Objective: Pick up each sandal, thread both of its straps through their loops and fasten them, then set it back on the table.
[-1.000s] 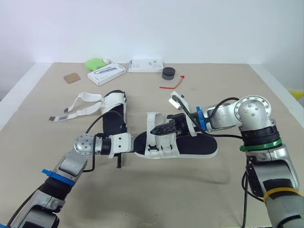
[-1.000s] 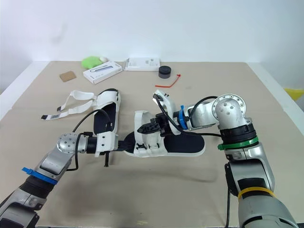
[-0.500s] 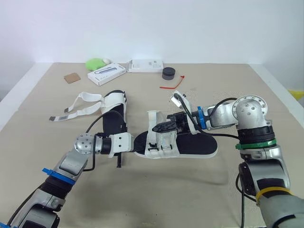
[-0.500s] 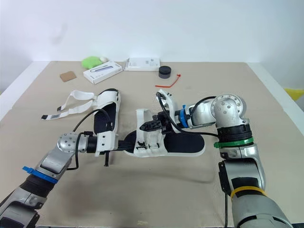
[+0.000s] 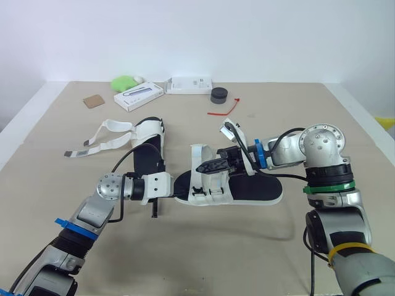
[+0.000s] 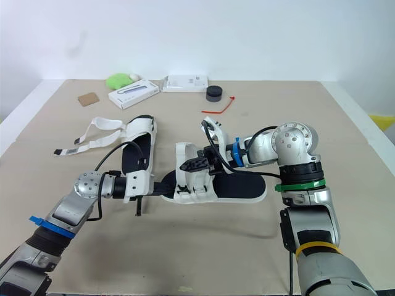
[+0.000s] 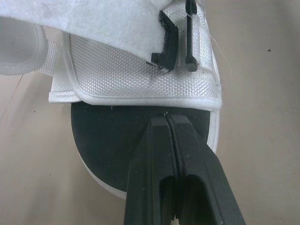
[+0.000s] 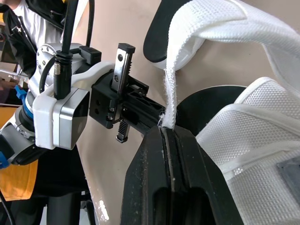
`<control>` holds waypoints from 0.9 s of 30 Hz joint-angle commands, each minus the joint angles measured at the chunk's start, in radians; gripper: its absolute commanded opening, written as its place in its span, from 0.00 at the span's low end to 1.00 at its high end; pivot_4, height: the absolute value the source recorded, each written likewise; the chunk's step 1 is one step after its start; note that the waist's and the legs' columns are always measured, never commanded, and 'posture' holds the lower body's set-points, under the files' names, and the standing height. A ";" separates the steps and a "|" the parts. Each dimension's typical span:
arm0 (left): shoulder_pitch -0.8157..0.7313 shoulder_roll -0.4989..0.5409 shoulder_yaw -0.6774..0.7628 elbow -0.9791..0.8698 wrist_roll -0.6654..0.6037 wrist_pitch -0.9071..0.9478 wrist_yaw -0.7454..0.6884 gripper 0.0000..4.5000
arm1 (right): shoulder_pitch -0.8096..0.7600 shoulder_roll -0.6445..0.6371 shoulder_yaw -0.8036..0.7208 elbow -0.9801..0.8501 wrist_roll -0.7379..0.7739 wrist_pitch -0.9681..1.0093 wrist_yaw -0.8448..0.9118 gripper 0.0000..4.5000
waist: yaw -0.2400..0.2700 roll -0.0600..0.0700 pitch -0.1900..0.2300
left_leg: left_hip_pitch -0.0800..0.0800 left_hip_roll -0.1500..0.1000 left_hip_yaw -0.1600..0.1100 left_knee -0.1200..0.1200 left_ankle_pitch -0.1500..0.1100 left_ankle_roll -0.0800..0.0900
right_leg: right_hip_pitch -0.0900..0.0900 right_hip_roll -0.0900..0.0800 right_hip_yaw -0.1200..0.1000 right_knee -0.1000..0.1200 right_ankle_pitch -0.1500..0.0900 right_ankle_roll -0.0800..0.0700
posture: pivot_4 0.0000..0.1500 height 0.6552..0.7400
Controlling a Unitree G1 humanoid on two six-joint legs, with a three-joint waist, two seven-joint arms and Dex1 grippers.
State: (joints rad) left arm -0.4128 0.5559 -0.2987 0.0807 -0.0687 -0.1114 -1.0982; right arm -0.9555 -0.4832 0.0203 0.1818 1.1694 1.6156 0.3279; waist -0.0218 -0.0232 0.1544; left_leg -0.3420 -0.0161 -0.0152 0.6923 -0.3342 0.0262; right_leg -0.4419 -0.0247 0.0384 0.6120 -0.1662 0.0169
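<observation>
Pincer right (image 5: 201, 168) pinching white mesh strap (image 8: 169, 93) of black-soled sandal (image 5: 259, 190); pincer left (image 5: 180, 184) shut and resting on its toe; long axis running arm to arm.

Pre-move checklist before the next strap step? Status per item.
1. Left end effector shut and resting on held sandal at its toe: ok.
2. Right end effector shut on strap: ok.
3. Strap through its loop: cannot tell.
4. Other sandal fastened: not ok, lies open.
5. Boxes at the far edge, apart from the work: ok.
</observation>
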 commanded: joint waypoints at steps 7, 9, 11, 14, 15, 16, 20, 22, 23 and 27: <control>0.030 0.013 -0.035 0.044 0.052 0.021 0.009 0.00 | -0.036 -0.003 -0.016 0.007 0.069 -0.001 0.003 0.02 | 0.000 0.000 0.000 | 0.000 0.000 0.000 0.000 0.000 0.000 | 0.000 0.000 0.000 0.000 0.000 0.000 | 1.00 1.00; 0.027 0.012 -0.036 0.049 0.054 0.018 0.009 0.00 | -0.043 -0.005 -0.017 0.019 0.093 -0.001 -0.007 0.02 | 0.000 0.000 0.000 | 0.000 0.000 0.000 0.000 0.000 0.000 | 0.000 0.000 0.000 0.000 0.000 0.000 | 1.00 1.00; 0.024 0.011 -0.038 0.053 0.056 0.017 0.009 0.00 | -0.052 -0.011 -0.015 0.035 0.127 -0.001 -0.018 0.02 | 0.000 0.000 0.000 | 0.000 0.000 0.000 0.000 0.000 0.000 | 0.000 0.000 0.000 0.000 0.000 0.000 | 1.00 1.00; 0.023 0.011 -0.038 0.054 0.056 0.016 0.010 0.00 | -0.059 -0.021 -0.008 0.048 0.162 -0.001 -0.038 0.02 | 0.000 0.000 0.000 | 0.000 0.000 0.000 0.000 0.000 0.000 | 0.000 0.000 0.000 0.000 0.000 0.000 | 1.00 1.00; 0.024 0.011 -0.038 0.054 0.057 0.015 0.010 0.00 | -0.059 -0.025 -0.004 0.050 0.170 -0.001 -0.043 0.02 | 0.000 0.000 0.000 | 0.000 0.000 0.000 0.000 0.000 0.000 | 0.000 0.000 0.000 0.000 0.000 0.000 | 1.00 1.00; 0.024 0.012 -0.039 0.054 0.057 0.015 0.010 0.00 | -0.058 -0.029 -0.001 0.056 0.180 -0.001 -0.050 0.02 | 0.000 0.000 0.000 | 0.000 0.000 0.000 0.000 0.000 0.000 | 0.000 0.000 0.000 0.000 0.000 0.000 | 1.00 1.00; 0.027 0.012 -0.040 0.052 0.058 0.013 0.015 0.00 | -0.034 -0.041 0.015 0.056 0.168 -0.001 -0.069 0.02 | 0.000 0.000 0.000 | 0.000 0.000 0.000 0.000 0.000 0.000 | 0.000 0.000 0.000 0.000 0.000 0.000 | 1.00 1.00; 0.030 0.012 -0.042 0.050 0.059 0.013 0.017 0.00 | -0.030 -0.041 0.011 0.060 0.141 -0.001 -0.070 0.02 | 0.000 0.000 0.000 | 0.000 0.000 0.000 0.000 0.000 0.000 | 0.000 0.000 0.000 0.000 0.000 0.000 | 1.00 1.00; 0.031 0.012 -0.043 0.049 0.058 0.012 0.018 0.00 | -0.032 -0.040 0.007 0.064 0.131 -0.001 -0.070 0.02 | 0.000 0.000 0.000 | 0.000 0.000 0.000 0.000 0.000 0.000 | 0.000 0.000 0.000 0.000 0.000 0.000 | 1.00 1.00; 0.037 0.014 -0.046 0.043 0.058 0.012 0.020 0.00 | -0.042 -0.037 0.002 0.074 0.110 -0.001 -0.060 0.02 | 0.000 0.000 0.000 | 0.000 -0.001 0.000 0.000 0.000 0.000 | 0.000 0.001 0.000 0.000 0.000 0.001 | 1.00 1.00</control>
State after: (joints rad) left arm -0.4053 0.5565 -0.3076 0.0801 -0.0668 -0.1246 -1.0771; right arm -0.9794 -0.5152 0.0403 0.2618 1.2768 1.6166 0.2572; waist -0.0215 -0.0231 0.1545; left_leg -0.3421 -0.0169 -0.0150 0.6925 -0.3340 0.0262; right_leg -0.4416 -0.0240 0.0386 0.6117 -0.1659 0.0177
